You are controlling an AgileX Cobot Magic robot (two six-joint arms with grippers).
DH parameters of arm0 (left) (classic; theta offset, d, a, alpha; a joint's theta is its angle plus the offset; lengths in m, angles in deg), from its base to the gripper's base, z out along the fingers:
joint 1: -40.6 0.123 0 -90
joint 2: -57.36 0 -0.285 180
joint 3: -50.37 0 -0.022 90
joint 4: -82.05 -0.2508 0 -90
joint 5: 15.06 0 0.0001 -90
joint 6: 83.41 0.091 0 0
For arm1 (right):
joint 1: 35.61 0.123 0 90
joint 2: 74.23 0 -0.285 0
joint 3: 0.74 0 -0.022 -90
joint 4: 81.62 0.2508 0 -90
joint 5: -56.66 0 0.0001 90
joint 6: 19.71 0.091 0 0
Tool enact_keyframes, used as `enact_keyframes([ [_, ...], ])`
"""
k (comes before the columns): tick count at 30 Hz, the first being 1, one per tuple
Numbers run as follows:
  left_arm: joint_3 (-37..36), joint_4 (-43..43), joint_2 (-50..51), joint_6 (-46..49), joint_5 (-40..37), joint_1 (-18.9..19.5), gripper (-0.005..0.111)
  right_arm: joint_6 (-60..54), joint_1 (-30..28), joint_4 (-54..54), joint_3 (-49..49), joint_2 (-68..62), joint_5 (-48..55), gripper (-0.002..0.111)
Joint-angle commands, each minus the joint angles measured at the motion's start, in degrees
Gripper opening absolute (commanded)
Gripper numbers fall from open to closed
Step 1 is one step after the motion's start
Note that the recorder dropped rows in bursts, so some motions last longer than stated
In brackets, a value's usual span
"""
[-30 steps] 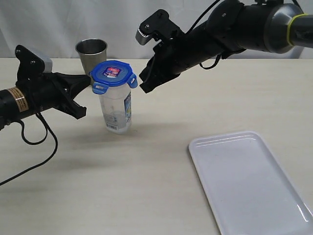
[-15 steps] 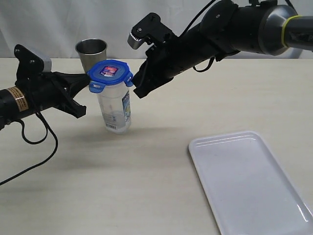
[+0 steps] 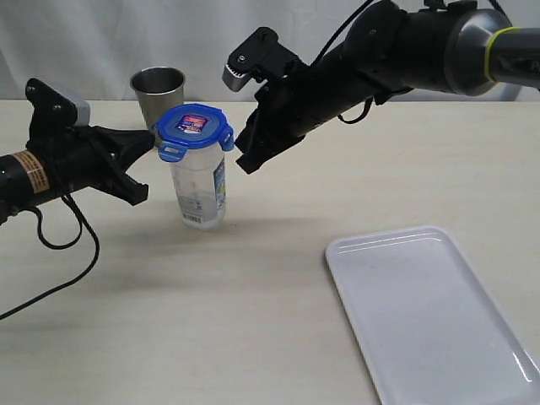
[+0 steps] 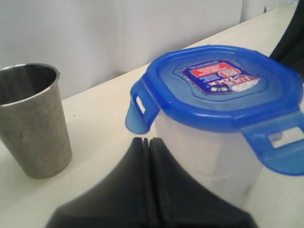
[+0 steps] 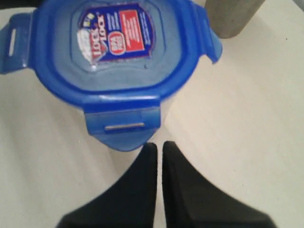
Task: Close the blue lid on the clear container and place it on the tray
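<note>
Standing upright on the pale table (image 3: 253,337), the tall translucent plastic container (image 3: 201,190) carries the rounded-square blue plastic lid (image 3: 194,126) on its rim, the lid's snap tabs flaring outward. The left gripper (image 3: 153,140), its black jaws pressed together on nothing, points at the container just under the lid; whether it touches cannot be told. The right gripper (image 3: 246,159), jaws likewise pressed together and empty, hangs just beside the container's opposite side, near one tab. A grey steel cup (image 3: 158,91) stands just behind the container. The flat white rectangular plastic tray (image 3: 422,321) lies well apart from the container, on the right arm's side.
</note>
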Motion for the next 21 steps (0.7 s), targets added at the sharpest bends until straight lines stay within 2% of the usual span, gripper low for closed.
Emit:
enact_keyframes([
  [1,-1.0,0.4,0.0,-2.4,-1.5,-0.2,0.0,5.4,0.1,-6.4,-0.3,0.1,-0.4,0.005],
  [5,-4.5,5.0,0.0,-0.2,1.3,-0.2,0.0,7.4,-0.2,-8.5,-0.3,0.2,-0.4,0.005],
  [8,-9.7,11.2,0.0,2.4,9.6,-0.2,0.0,7.5,-0.7,-8.4,-0.3,0.9,0.7,0.005],
  [10,-12.5,10.5,0.0,2.4,14.7,-0.2,0.0,7.5,-1.4,-8.4,-0.3,1.8,1.4,0.005],
  [12,-13.2,7.9,0.1,2.2,15.4,-0.2,0.002,7.7,-2.2,-8.4,-0.3,2.6,2.3,0.005],
  [15,-13.2,3.4,0.1,2.1,15.0,-0.2,0.018,8.6,-3.4,-8.4,-0.3,3.8,3.7,0.005],
  [21,-13.2,0.1,0.2,1.9,13.5,-0.2,0.07,8.6,-4.2,-8.5,-0.3,4.6,5.1,0.005],
])
